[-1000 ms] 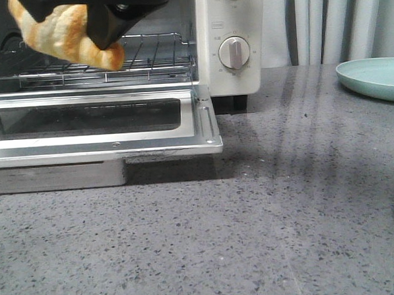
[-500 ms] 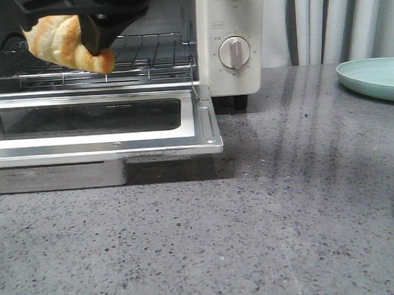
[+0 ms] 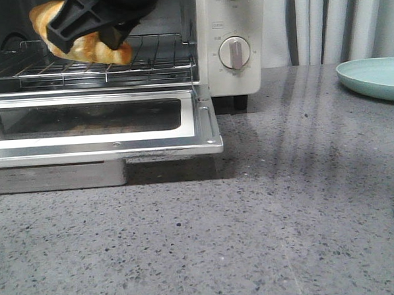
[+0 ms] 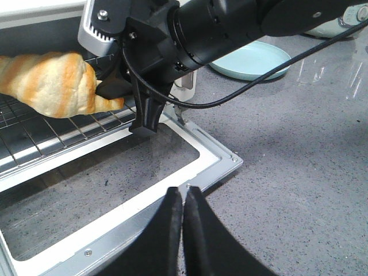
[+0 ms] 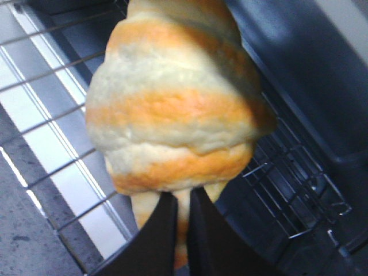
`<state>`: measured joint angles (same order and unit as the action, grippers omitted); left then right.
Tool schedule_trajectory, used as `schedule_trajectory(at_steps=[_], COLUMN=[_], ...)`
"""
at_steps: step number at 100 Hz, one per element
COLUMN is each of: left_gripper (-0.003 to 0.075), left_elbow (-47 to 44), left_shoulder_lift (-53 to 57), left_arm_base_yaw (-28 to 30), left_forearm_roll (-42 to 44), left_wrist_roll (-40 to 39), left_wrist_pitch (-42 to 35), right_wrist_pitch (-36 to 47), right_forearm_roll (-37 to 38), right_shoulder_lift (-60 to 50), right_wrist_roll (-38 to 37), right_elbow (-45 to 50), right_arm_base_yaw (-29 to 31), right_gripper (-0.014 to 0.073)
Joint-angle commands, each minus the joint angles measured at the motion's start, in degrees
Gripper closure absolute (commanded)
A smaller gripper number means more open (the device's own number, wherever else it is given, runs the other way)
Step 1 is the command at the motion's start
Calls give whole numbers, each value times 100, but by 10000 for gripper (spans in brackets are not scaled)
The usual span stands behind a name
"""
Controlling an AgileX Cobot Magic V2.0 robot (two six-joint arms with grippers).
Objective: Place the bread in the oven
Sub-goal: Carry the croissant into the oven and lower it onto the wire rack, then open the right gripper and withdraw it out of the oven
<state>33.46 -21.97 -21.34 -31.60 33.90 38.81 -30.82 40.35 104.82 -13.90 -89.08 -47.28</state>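
Golden-brown banded croissant roll [image 5: 178, 115]: soft, light, crushable; right gripper [image 5: 183, 221] pinches its tapered tail.
White toaster oven [image 3: 234, 40]: rack at bread's 6 o'clock.
Left gripper [image 4: 183, 198]: fingers together, empty.

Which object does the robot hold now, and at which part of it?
The right gripper holds the bread by one tapered end, above the oven's wire rack. The left gripper is shut and holds nothing.

The right gripper [image 3: 102, 43] is carrying the croissant [image 3: 79, 41] deeper into the toaster oven [image 3: 234, 40], lowering it toward the wire rack [image 3: 159, 57], toward 3 o'clock.
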Motion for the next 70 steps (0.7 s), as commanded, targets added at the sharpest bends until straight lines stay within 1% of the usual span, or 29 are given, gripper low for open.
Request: schedule_trajectory(at_steps=[1,6,8,13,16,17,18,20,21,25,27,28,32,41,59,64,69,70], left_gripper=[741,741,741,741,741,741,741,741,741,741,741,741,741,741,741,741,742,742], left_elbow=[180,180,180,180,180,180,180,180,180,180,180,180,180,180,180,180,180,180], left_shoulder_lift=[-39,-39,-39,-39,-39,-39,-39,-39,-39,-39,-39,-39,-39,-39,-39,-36,-26,-10], left_arm_base_yaw=[-16,-16,-16,-16,-16,-16,-16,-16,-16,-16,-16,-16,-16,-16,-16,-16,-16,-16], left_forearm_roll=[-210,-210,-210,-210,-210,-210,-210,-210,-210,-210,-210,-210,-210,-210,-210,-210,-210,-210], left_wrist_roll=[-22,-22,-22,-22,-22,-22,-22,-22,-22,-22,-22,-22,-22,-22,-22,-22,-22,-22], left_wrist_pitch=[-335,-335,-335,-326,-326,-326,-326,-326,-326,-326,-326,-326,-326,-326,-339,-374,-443,-470], right_wrist_pitch=[43,43,43,43,43,43,43,16,15,-66,-120,-160,-261,-424,-453,-453,-453,-453], right_forearm_roll=[360,360,360,360,360,360,360,374,375,437,461,475,488,488,265,210,153,151], right_shoulder_lift=[-264,-264,-264,-264,-254,-254,-254,-254,-239,-228,-218,-218,-209,-234,-480,-567,-654,-682], right_wrist_roll=[28,28,28,28,28,28,28,9,-21,-92,-92,-92,-92,-101,-101,-101,-101,-101], right_elbow=[-184,-184,-184,-184,-184,-184,-184,-184,-184,-184,-184,-184,-184,-184,-184,-184,-184,-184], right_arm_base_yaw=[63,63,63,63,63,63,63,63,63,63,63,63,63,51,-290,-447,-633,-654], right_gripper=[653,609,576,464,363,342,300,258,219,116,88,55,26,32,104,138,200,224])
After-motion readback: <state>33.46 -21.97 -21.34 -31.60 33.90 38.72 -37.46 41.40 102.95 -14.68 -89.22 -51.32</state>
